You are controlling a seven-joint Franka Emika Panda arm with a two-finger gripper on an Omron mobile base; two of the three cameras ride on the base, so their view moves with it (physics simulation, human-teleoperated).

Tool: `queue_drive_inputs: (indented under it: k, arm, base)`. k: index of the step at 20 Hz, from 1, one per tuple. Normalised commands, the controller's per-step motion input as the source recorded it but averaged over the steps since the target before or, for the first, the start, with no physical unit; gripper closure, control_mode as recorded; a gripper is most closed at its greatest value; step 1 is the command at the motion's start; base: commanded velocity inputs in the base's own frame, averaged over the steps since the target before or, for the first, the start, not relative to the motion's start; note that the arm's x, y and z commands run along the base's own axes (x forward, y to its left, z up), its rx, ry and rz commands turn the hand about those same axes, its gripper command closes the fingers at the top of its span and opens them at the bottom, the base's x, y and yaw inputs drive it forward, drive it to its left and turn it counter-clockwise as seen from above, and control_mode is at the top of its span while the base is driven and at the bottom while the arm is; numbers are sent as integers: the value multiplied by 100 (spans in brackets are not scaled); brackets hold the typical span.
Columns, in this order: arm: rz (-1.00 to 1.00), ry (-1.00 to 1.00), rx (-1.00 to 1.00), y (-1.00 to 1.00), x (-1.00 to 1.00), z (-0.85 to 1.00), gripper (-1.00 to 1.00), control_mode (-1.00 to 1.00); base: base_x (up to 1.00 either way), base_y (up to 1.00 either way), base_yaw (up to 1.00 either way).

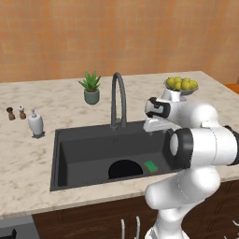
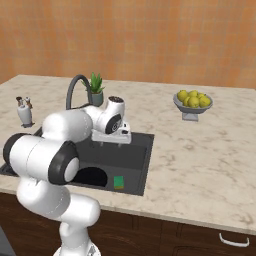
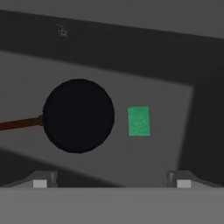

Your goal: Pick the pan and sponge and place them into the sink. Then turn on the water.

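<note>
The black pan (image 3: 78, 116) lies flat on the floor of the dark grey sink (image 1: 84, 149), its brown handle pointing left in the hand view. Just to the pan's right, apart from it, the green sponge (image 3: 139, 121) lies flat too. From the base views the pan (image 1: 123, 169) and sponge (image 1: 151, 166) sit near the sink's front right. My gripper (image 3: 112, 183) hangs open above the basin, looking straight down, with nothing between its fingertips. The dark arched faucet (image 1: 119, 93) stands behind the sink, and no water shows at it.
A potted plant (image 1: 91, 88) stands behind the faucet. A white soap dispenser (image 1: 35, 123) and two small shakers (image 1: 16, 113) sit on the counter to the left. A bowl of lemons (image 2: 192, 102) stands to the right. My own arm crosses the sink's right side.
</note>
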Motion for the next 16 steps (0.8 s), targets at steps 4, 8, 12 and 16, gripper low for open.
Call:
queue_drive_inputs:
  k: [4, 8, 12, 16]
  arm:
    - [0, -9, 34, 31, 29, 43, -100, -100]
    - [-1, -25, 38, 49, 19, 32, -100, -100]
    - [-1, -20, 26, 30, 32, 2, -100, -100]
    - [0, -4, 14, 13, 45, -13, -100, -100]
  base:
    - [0, 0, 0]
    - [0, 0, 0]
    - [0, 0, 0]
    - [0, 0, 0]
